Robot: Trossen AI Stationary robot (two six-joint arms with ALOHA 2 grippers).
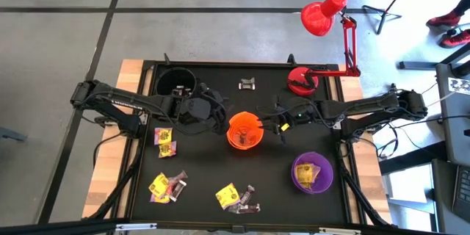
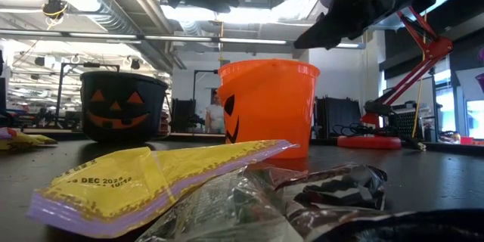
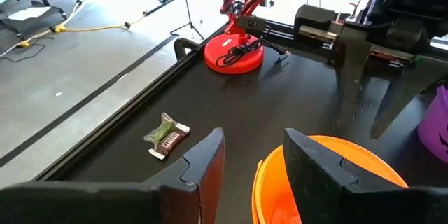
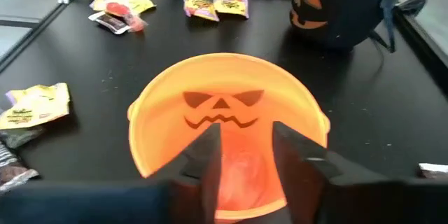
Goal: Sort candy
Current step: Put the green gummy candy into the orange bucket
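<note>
Your nearest yellow wrapper [image 2: 151, 178] reads "DEC 2024". Right gripper [image 4: 241, 140] hangs over the orange pumpkin bucket [image 1: 244, 131], fingers parted, empty; left gripper [image 3: 255, 157] likewise released beside it

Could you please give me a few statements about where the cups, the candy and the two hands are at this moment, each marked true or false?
1. The orange cup stands between the two hands. True.
2. The purple cup is empty. False: yellow-wrapped candy lies inside it.
3. The right hand hangs over the orange cup with its fingers apart. True.
4. The left hand is shut on a sweet. False: its fingers stand apart with nothing between them.
5. A single dark-wrapped sweet lies apart from the others, near the table's far edge. True.
6. The black cup lies tipped on its side. False: it stands upright.
</note>
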